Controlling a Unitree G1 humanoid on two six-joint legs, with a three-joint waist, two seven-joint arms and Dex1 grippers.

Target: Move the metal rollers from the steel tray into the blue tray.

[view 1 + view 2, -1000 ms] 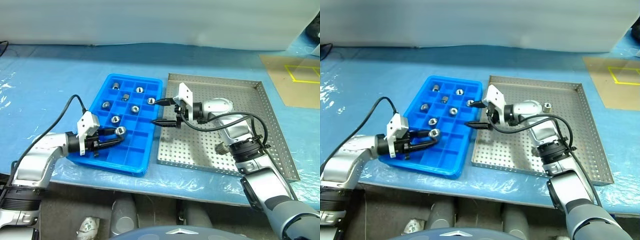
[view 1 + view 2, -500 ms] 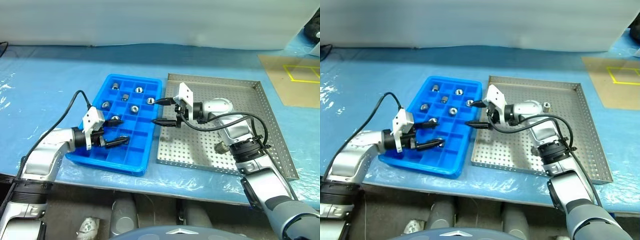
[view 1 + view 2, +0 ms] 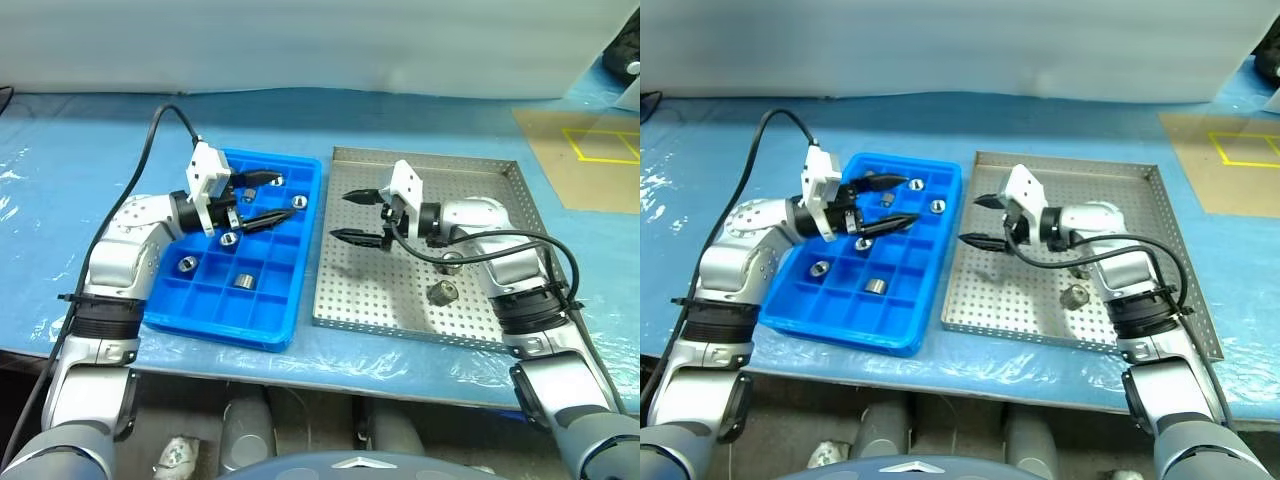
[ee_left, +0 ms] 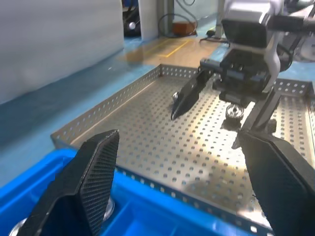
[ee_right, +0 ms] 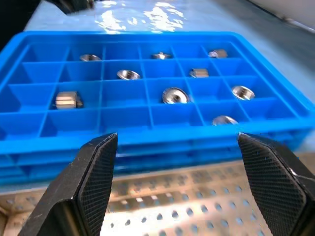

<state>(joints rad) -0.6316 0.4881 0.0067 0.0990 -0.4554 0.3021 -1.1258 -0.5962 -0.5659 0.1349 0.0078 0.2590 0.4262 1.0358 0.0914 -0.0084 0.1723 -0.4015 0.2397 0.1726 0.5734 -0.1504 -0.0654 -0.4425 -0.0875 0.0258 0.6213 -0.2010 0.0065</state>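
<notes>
The blue tray (image 3: 225,322) lies left of the steel tray (image 3: 400,312), and several metal rollers (image 3: 242,281) sit in its compartments. Three rollers lie on the steel tray: one (image 3: 441,292) in the open, another (image 3: 452,262) partly under my right forearm, and a third hidden behind my right arm in the eye views. My left gripper (image 3: 268,198) hovers open and empty over the blue tray's far part, pointing right. My right gripper (image 3: 340,216) hangs open and empty over the steel tray's left part, facing the blue tray (image 5: 147,123). The left wrist view shows the right gripper (image 4: 209,98) above the steel tray (image 4: 147,142).
Both trays rest on a table covered in blue plastic sheet (image 3: 80,130). A brown board with yellow tape (image 3: 590,150) lies at the far right. The steel tray's raised rim (image 3: 555,250) borders its right side.
My left gripper opened, left its roller in the blue tray, then rose and swung toward the tray's far end. My right gripper moved right, off the tray border and over the steel tray.
</notes>
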